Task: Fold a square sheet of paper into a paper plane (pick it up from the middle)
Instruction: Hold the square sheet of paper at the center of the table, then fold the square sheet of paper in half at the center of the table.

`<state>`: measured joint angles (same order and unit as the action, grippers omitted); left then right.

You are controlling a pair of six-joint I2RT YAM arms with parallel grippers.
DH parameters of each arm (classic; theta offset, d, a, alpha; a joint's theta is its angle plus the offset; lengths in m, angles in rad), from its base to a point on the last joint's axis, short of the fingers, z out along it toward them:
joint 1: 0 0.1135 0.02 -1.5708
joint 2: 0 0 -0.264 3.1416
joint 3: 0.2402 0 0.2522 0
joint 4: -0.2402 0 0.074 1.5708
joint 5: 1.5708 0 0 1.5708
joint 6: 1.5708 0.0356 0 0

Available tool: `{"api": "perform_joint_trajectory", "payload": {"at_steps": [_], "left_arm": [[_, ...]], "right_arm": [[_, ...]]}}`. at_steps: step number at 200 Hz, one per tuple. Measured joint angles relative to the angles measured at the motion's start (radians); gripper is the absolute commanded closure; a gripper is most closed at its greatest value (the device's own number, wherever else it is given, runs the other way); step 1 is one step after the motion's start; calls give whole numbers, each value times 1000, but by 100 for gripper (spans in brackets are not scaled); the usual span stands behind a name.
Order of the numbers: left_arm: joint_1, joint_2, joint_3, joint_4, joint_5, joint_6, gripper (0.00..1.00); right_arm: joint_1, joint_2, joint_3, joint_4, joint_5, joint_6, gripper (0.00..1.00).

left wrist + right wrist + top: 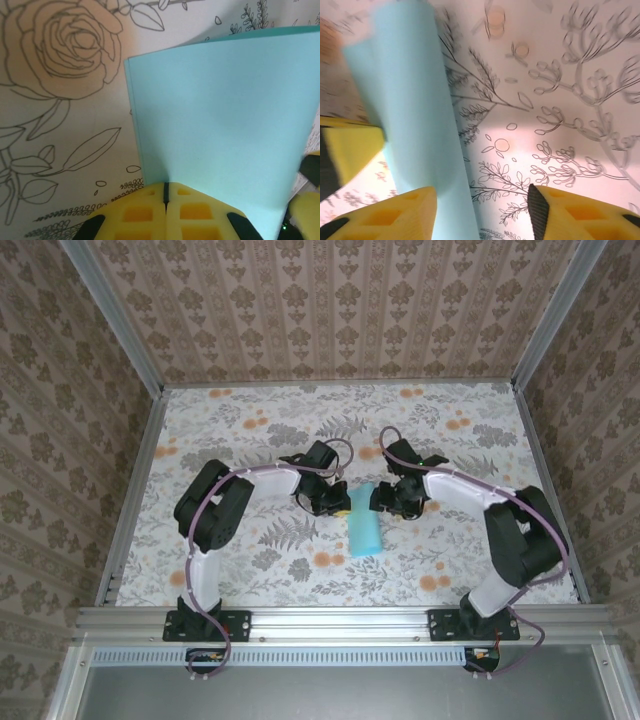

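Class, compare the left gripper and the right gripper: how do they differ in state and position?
The left gripper is shut on the teal paper; the right gripper is open, its fingers apart. In the top view, the left gripper sits at the paper's left edge, the right gripper at its right edge. Both are yellow-fingered.

The left tool (pixel 333 502) and right tool (pixel 388 500) crowd mid-tabletop (pixel 250 570), close on either side of the square sheet of paper (pixel 365 528), with a narrow gap between them. Open tabletop runs to the back wall (pixel 340 310) and the side rails (pixel 130 500). The bent arms (pixel 215 510) bar the near corners.
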<state>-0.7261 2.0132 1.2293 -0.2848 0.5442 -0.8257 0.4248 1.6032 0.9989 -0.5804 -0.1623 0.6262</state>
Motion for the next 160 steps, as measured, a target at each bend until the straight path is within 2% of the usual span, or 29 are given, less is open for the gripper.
{"api": "perform_joint_trajectory", "payload": {"at_steps": [25, 57, 99, 160], "left_arm": [[0, 1, 3, -5, 0, 3, 98], [0, 2, 5, -8, 0, 4, 99], [0, 8, 16, -23, 1, 10, 100], [0, 16, 31, -48, 2, 10, 100]], "right_arm": [[0, -67, 0, 21, -13, -10, 65], [9, -38, 0, 86, -102, -14, 80], [28, 79, 0, 155, -214, -13, 84], [24, 148, 0, 171, -243, -24, 87]]}}
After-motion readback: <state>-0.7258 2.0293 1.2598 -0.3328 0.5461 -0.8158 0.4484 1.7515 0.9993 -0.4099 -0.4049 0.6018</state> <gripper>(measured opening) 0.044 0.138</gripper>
